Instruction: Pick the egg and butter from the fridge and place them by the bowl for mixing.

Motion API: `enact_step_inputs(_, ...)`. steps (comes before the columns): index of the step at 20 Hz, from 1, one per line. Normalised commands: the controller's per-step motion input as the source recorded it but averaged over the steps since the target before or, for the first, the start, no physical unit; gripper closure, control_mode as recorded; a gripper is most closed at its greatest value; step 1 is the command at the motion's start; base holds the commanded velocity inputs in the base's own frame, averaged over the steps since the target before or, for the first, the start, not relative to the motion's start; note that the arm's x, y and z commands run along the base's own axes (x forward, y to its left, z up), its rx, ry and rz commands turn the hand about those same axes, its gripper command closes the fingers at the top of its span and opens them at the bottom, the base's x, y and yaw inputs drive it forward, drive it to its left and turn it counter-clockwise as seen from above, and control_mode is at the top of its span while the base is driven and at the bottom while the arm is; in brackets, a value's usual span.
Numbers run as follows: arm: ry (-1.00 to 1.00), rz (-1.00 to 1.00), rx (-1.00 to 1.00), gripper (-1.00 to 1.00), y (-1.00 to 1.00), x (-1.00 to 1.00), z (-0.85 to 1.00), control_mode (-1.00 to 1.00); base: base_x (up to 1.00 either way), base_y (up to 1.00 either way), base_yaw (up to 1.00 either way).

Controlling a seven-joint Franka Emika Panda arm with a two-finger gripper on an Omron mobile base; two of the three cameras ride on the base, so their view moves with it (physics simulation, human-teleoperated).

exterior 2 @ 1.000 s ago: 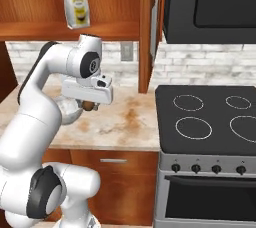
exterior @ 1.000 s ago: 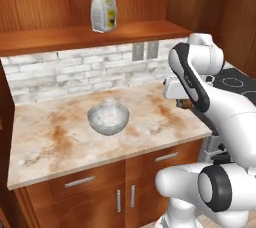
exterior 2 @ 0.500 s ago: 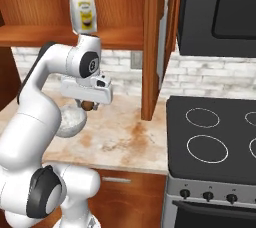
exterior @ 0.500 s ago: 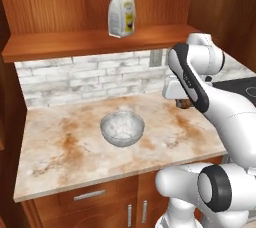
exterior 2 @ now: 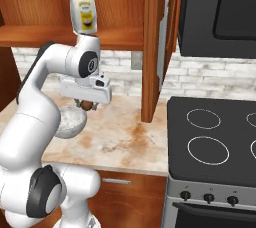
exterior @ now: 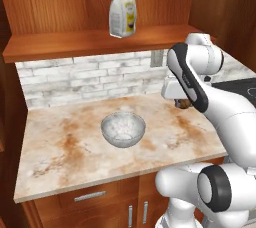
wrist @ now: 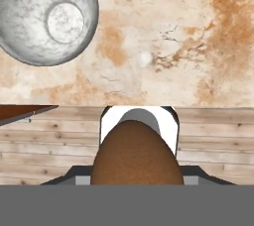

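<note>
1. Egg (wrist: 136, 153) is held tight by the fingers (exterior 2: 86, 105), up above the table (exterior: 75, 144).
2. Bowl (exterior: 123, 129) is seen nearer the middle than before, since the camera was moved.

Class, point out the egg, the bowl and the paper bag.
egg (wrist: 135, 155), hand view, middle of its brown shell.
bowl (exterior: 123, 129), left base view, inner wall.
paper bag (exterior: 123, 13), left base view, front face.

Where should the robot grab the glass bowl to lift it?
Probably by the rim of the bowl, coming straight down from above and pinching the wall from inside and outside. It sits upright on the counter with its mouth open, and its round body looks too wide to squeeze across.
</note>
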Motion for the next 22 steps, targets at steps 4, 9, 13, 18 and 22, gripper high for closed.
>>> enact_step_inputs(4,0.0,0.0,0.0,1.0,0.0,0.0,0.0,1.0,0.0,-0.02,0.0)
enact_step_inputs(9,-0.1,0.0,0.0,1.0,-0.13,0.18,-0.21,-1.0,0.0,-0.03,0.0)
enact_step_inputs(13,-0.37,0.0,0.0,1.0,-0.01,0.33,-0.49,-1.0,0.0,0.0,0.0)
enact_step_inputs(18,-0.42,0.0,0.0,1.0,0.14,0.38,-0.6,-1.0,0.0,0.0,0.0)
enact_step_inputs(22,-0.27,0.0,-0.02,1.0,0.3,0.45,-0.6,-1.0,0.0,0.0,0.0)
